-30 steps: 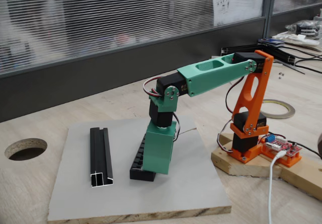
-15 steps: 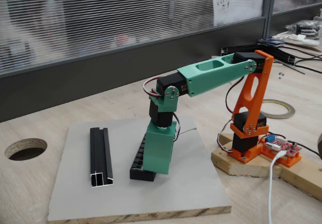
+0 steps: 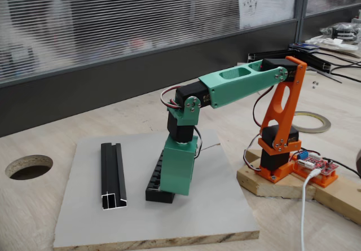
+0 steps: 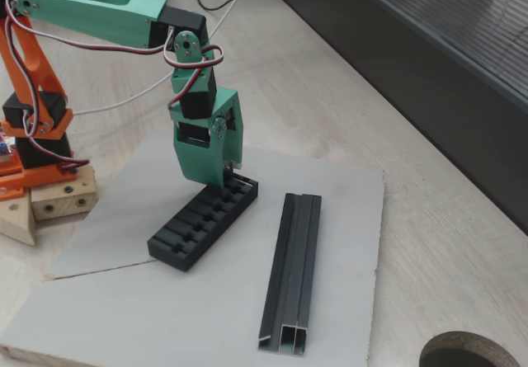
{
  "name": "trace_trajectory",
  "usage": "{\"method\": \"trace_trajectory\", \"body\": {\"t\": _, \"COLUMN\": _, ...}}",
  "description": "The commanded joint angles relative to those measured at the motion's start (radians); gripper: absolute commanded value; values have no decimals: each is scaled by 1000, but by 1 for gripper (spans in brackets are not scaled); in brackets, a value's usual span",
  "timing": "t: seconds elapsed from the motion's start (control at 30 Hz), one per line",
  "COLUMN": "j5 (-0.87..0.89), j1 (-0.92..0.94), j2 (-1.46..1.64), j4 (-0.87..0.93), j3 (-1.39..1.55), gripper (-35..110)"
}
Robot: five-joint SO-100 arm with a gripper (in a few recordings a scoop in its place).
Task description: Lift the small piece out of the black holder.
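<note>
Grey board (image 4: 346,218) bearing holder (image 4: 198,223), gripper (image 4: 224,184) down at one end, jaw state unclear.

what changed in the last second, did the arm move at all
Nothing visibly changed. In both fixed views the gripper stays down on one end of the holder, and the rail and grey board lie as before. The small piece can't be made out, and whether the jaws are shut can't be told.
</note>
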Motion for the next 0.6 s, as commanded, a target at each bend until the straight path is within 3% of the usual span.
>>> {"method": "trace_trajectory", "body": {"t": 0.0, "j5": -2, "j1": -12, "j2": 17, "j4": 8, "j3": -3, "gripper": 36}}
{"method": "trace_trajectory", "body": {"t": 0.57, "j5": 0, "j1": -12, "j2": 25, "j4": 20, "j3": 3, "gripper": 36}}
